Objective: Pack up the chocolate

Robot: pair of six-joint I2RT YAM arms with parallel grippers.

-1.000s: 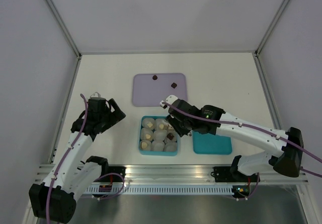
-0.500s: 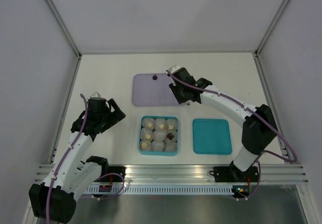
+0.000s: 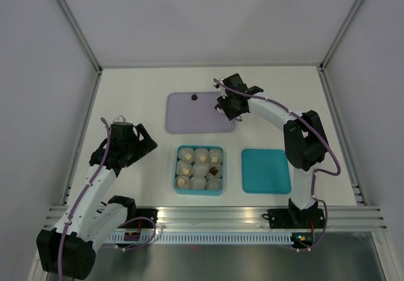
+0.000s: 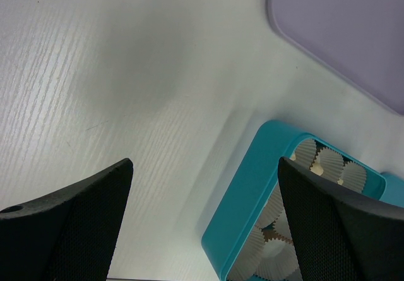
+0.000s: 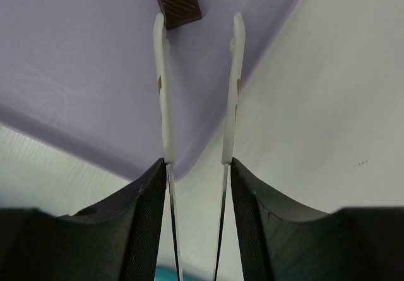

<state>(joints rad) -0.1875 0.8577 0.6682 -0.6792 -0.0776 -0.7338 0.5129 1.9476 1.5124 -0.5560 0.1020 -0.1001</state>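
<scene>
Nearest the arm bases, the teal box (image 3: pixel 199 193) holds white paper cups (image 3: pixel 201 170), several with a cream chocolate (image 3: pixel 182 181) and one with a boxed dark piece (image 3: pixel 215 170). The left wrist view cuts the box off, showing only a few cups. The teal lid (image 3: pixel 266 170) lies apart to its right. The left gripper (image 4: pixel 203 164) hovers left of the box, fingers spread wide, empty. Farther back, over the lavender tray (image 3: pixel 189 120), the right gripper (image 5: pixel 198 19) is released. A square dark chocolate (image 5: pixel 179 3) lies just past one fingertip, hidden from above, and a small dark chocolate (image 3: pixel 194 96) sits near the tray's far edge
</scene>
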